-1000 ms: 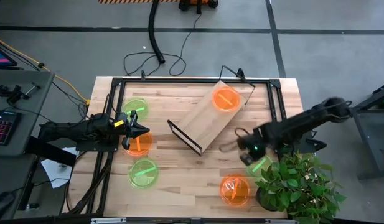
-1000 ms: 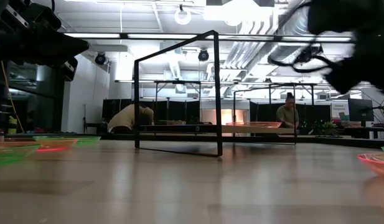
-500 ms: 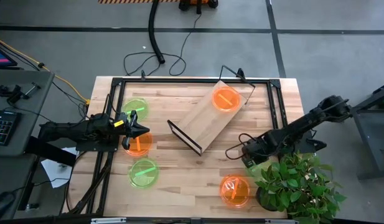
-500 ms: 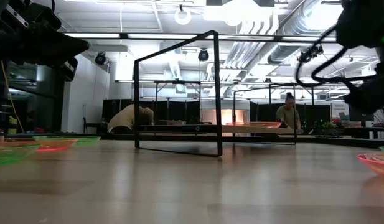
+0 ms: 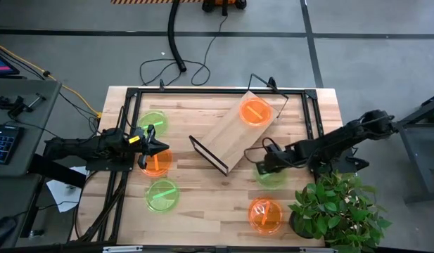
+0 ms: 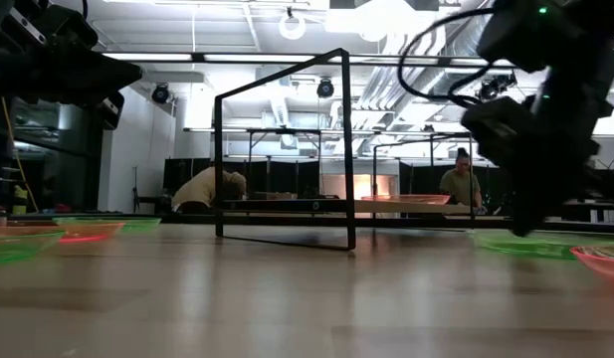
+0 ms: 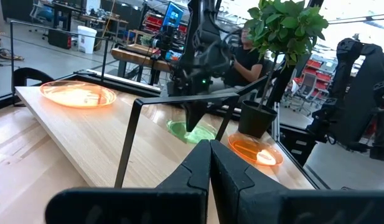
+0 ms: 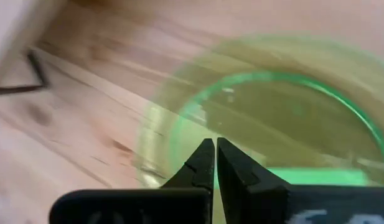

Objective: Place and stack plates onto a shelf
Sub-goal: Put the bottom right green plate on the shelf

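Note:
My right gripper points down by the shelf's right long side, shut, its fingertips down inside a green plate, which is also in the low view. The shelf lies slantwise mid-table, with an orange plate resting on its far end. My left gripper is shut and hovers at the far rim of an orange plate. On the table lie two green plates at the left and another orange plate at the near right. My right gripper drags the green plate from inside the edge nearest the shelf, with the tips of its two shut fingers, which come from above pointing down. The plate spreads out from the fingertips toward the table's right, about level and low. It rests on the wood.
A potted plant stands at the table's near right corner, close to the right arm. A black wire frame runs along the table's edges, and the shelf's own thin wire frame rises over it. People sit in the room beyond.
My right gripper has moved toward the table's left and slightly far, from beside the plant to the shelf's right side. The green plate has come with it, from by the plant to the bare wood beside the shelf. The left arm has kept still.

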